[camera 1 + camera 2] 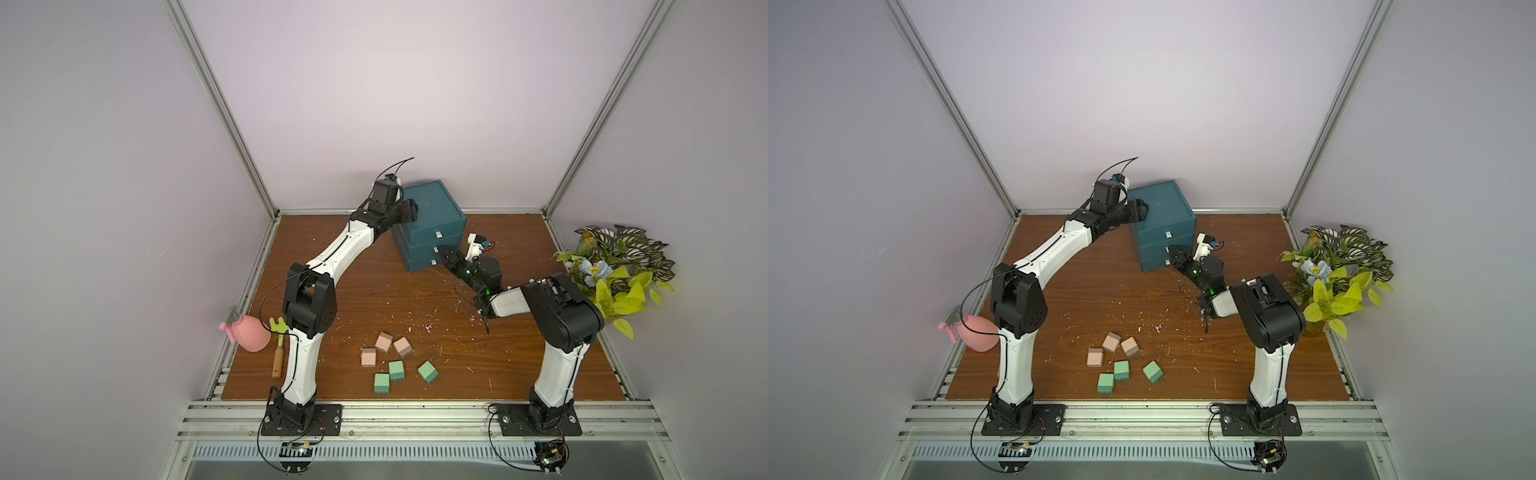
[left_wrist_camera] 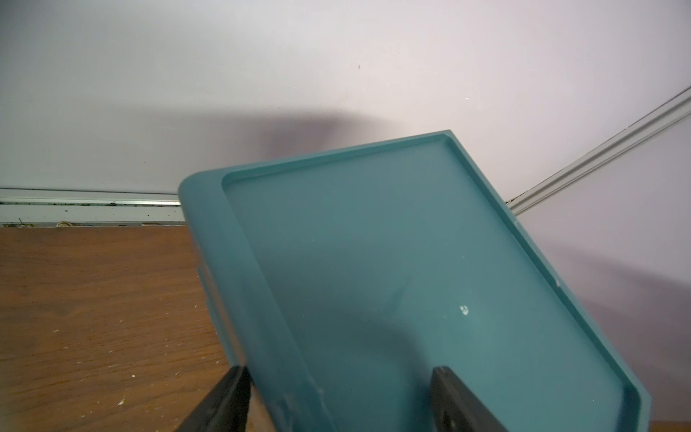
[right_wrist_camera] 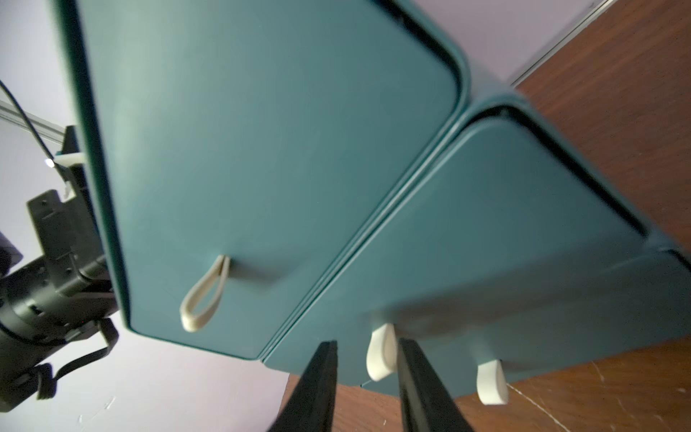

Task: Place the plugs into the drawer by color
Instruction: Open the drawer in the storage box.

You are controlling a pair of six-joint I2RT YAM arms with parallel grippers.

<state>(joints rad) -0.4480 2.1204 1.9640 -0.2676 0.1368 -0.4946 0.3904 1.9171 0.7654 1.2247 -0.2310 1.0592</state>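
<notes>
The dark teal cabinet stands at the back of the table with all three drawers pushed in. My right gripper is open at the middle drawer. That drawer's white pull tab sits between the fingers, against one of them and with a gap to the other. My left gripper is open wide and straddles the cabinet's top left edge, one finger over the top and one beside the side wall. Three peach plugs and three green plugs lie loose near the table's front.
A pink spray bottle and a green fork tool with a wooden handle lie at the left edge beside my left arm. An artificial plant stands at the right edge. White flecks dot the wooden table.
</notes>
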